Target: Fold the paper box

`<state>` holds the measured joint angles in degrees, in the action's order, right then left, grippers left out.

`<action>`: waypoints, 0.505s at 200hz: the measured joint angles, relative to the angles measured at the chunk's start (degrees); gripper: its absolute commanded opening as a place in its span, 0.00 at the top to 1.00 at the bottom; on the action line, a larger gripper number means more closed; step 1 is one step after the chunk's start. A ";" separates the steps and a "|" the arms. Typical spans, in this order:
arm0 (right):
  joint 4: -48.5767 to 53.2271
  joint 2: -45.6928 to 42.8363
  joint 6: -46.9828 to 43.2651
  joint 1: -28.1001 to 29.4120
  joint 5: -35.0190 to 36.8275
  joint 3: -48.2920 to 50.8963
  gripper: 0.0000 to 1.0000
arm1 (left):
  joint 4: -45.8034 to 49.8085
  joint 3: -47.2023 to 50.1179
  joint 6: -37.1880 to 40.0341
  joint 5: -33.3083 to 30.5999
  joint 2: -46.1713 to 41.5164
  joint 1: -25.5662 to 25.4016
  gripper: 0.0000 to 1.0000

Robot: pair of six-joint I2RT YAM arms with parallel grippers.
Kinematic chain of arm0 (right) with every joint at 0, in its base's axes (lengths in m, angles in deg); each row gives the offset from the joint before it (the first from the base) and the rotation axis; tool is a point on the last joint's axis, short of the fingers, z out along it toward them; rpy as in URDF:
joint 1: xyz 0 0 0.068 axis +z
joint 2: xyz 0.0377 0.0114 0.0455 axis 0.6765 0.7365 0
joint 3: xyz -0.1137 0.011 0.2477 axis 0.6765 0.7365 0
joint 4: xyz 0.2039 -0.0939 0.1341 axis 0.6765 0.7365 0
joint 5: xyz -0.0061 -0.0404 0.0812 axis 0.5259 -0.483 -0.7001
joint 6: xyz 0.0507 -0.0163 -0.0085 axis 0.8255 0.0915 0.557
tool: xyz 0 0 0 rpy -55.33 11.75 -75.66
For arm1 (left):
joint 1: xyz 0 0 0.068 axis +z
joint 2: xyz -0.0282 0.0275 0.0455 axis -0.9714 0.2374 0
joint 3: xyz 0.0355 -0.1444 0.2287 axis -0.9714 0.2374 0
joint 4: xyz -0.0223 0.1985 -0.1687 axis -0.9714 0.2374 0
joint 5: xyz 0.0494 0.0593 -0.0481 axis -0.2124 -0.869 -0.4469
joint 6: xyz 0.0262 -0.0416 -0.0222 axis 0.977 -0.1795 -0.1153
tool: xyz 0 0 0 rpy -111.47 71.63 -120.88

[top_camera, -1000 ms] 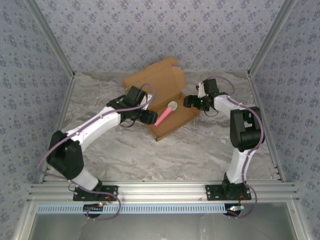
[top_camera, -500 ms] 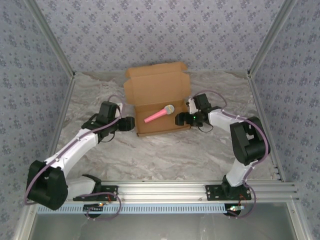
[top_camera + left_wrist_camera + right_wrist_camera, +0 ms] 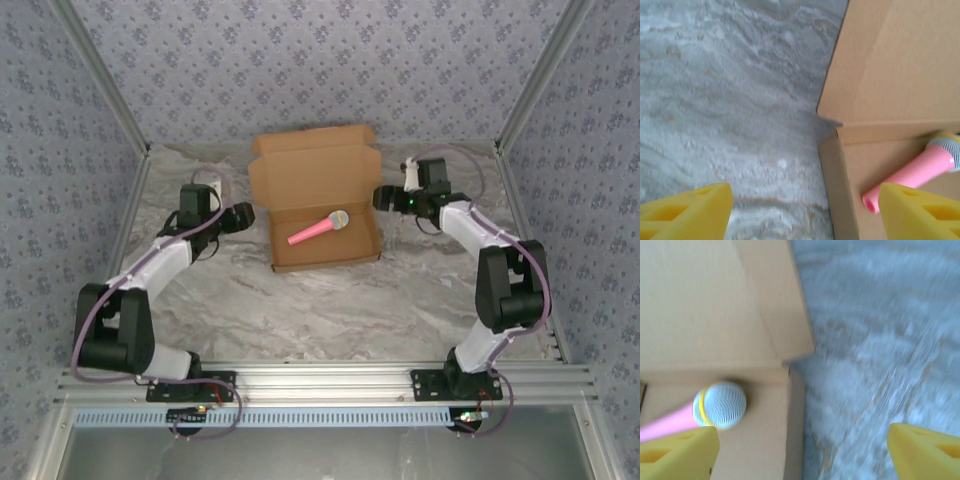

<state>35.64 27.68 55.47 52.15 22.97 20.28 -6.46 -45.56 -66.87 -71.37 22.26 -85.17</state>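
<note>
The paper box (image 3: 312, 176) sits at the back middle of the table as a shallow brown tray with its lid standing upright behind it. A pink toy microphone (image 3: 318, 228) lies slanted inside the tray. My left gripper (image 3: 243, 214) is open at the box's rear left corner. In the left wrist view its yellow fingers (image 3: 690, 212) straddle the left wall of the box (image 3: 837, 190), with the microphone handle (image 3: 912, 175) just inside. My right gripper (image 3: 381, 197) is open at the rear right corner. Its fingers (image 3: 927, 452) span the right wall (image 3: 796, 435) beside the microphone head (image 3: 720, 405).
The marble tabletop (image 3: 330, 300) stretches in front of the box. Patterned walls and slanted aluminium posts (image 3: 110, 110) close in the back and sides. A metal rail (image 3: 320, 380) with both arm bases runs along the near edge.
The box went from skewed to square with its lid upright. My left gripper drew back off it to the rear left corner and opened wider. My right gripper rose a little beside the box.
</note>
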 measured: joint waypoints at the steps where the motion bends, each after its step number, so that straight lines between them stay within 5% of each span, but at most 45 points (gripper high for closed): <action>1: -0.09 0.13 0.00 -0.07 0.00 -0.24 0.14 | -0.07 -0.13 0.04 0.07 0.13 0.04 0.24; 101: -3.21 16.41 -7.34 -2.93 -10.05 -19.04 0.39 | -2.36 -15.58 9.77 7.61 14.51 1.42 0.43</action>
<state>32.43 44.10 48.12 49.22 12.91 1.25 -8.82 -61.15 -57.10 -63.76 36.77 -83.75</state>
